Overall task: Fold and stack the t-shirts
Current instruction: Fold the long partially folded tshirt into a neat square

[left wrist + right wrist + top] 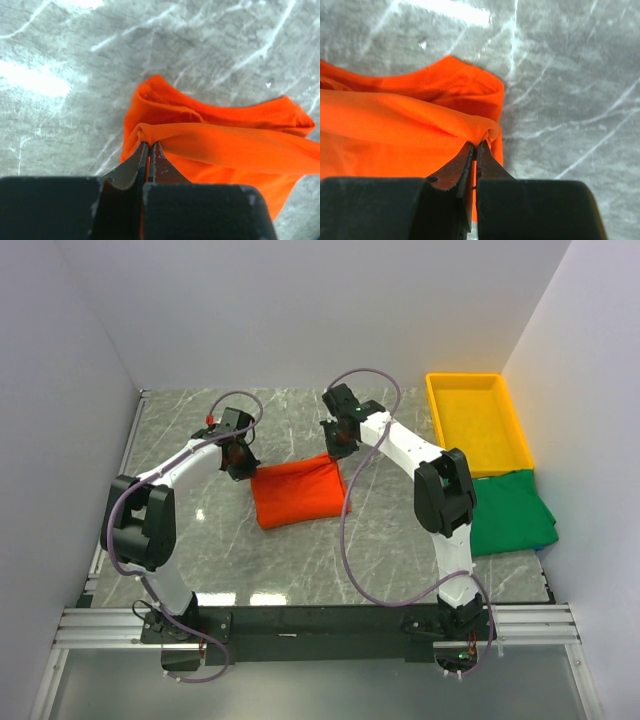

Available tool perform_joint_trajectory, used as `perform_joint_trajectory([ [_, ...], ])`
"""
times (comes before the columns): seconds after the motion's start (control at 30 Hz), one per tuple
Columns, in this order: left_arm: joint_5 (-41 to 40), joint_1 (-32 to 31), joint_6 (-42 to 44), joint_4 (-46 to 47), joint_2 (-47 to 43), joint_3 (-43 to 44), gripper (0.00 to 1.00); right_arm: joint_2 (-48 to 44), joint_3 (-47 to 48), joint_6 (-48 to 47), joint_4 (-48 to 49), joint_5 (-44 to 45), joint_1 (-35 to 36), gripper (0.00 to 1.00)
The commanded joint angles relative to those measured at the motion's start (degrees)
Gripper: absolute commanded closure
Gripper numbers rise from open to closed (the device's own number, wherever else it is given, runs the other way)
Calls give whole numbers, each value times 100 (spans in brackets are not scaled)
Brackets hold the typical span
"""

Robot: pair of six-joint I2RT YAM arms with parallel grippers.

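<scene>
White walls box in a grey marbled surface [200,540]. On the left, the left claw [241,466] is clenched on the far left corner of the orange-red shirt [297,495], its tips pinched tight on a fold of cloth. The shirt lies as a rough rectangle near the middle of the surface, and its far edge is pulled up in a taut band between the two arms. At the other end of that band, the right claw [340,445] grips the far right corner just as tightly. Further right, the green shirt [510,515] lies at the surface's right edge, seemingly touching the near end of the yellow tray [480,425], though the right arm hides part of it.
</scene>
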Motion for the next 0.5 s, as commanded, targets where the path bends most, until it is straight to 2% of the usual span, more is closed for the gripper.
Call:
perform_joint_trajectory([
  [0.0,-347,64,-165,332,-284,-163,99,-141,-76,-105,553,67,-75,100],
  [0.3,-259,82,-147,631,40,-233,99,-27,-288,-44,1001,93,-163,97],
  [0.4,-426,82,-174,772,128,-234,99,70,-332,0,1046,93,-189,90],
  [0.43,-513,82,-165,833,145,-225,98,87,-358,17,1133,76,-215,84],
  [0.47,-575,82,-139,851,154,-216,92,61,-445,61,1195,67,-224,82],
])
